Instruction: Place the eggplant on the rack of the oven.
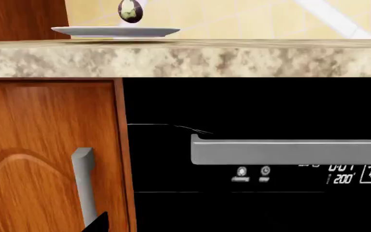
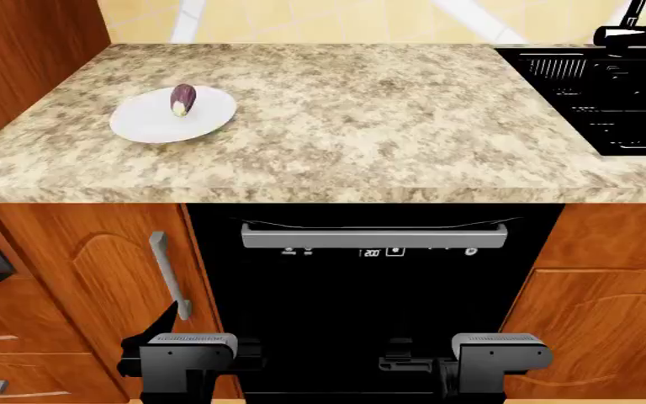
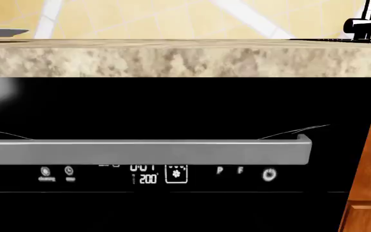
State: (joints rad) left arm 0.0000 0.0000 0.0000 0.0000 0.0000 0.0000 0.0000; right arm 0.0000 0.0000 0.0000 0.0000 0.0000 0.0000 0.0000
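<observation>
The small oval purple-mauve eggplant with its greenish stem end is lying on a round white plate, which is sitting on the speckled beige stone countertop. Both arms are hanging low in front of the cabinets, well below the counter edge. In the head view only the grey and black bodies of the left gripper and the right gripper are showing, and neither wrist view is showing any fingers, so I cannot tell whether either one is spread or closed; nothing appears to be held.

From the left gripper the eggplant is lying above and ahead, almost straight in line with it and back from the counter edge. From the right gripper it is lying far across to the left, well apart. The left arm is clearly the nearer one and looks the natural choice for the pickup. The eggplant's long axis is running roughly away from the robot, slightly tilted, and the left wrist view is looking at it end-on.

Between the grippers a black-fronted appliance with a silver bar handle and a lit display is facing the robot. This is the oven; its rack is not showing here.
</observation>
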